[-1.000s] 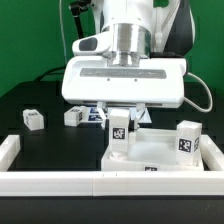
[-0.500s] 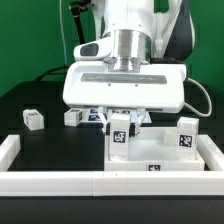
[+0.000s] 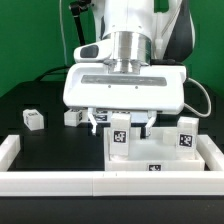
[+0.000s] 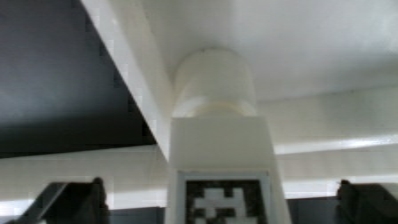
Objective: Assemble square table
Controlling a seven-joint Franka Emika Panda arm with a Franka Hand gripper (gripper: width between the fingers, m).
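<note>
At the exterior view's left you have a loose leg (image 3: 33, 118) lying on the black table (image 3: 45, 145), and near it, further toward the middle, a second loose leg (image 3: 73, 116). Next comes the gripper (image 3: 120, 121), hanging at a tilt with its jaws spread wide. You can see in the wrist view that the dark fingers (image 4: 71, 200) stand clear on both sides of the middle leg (image 3: 120, 134), so nothing is grasped. That leg stands upright on the tabletop slab (image 3: 165, 157), close to the slab's edge on the exterior view's left, its tag facing the camera. Further right, the right leg (image 3: 186, 138) stands upright on the same slab. The white rail (image 3: 60, 181) runs along the front, and the slab lies just behind it.
</note>
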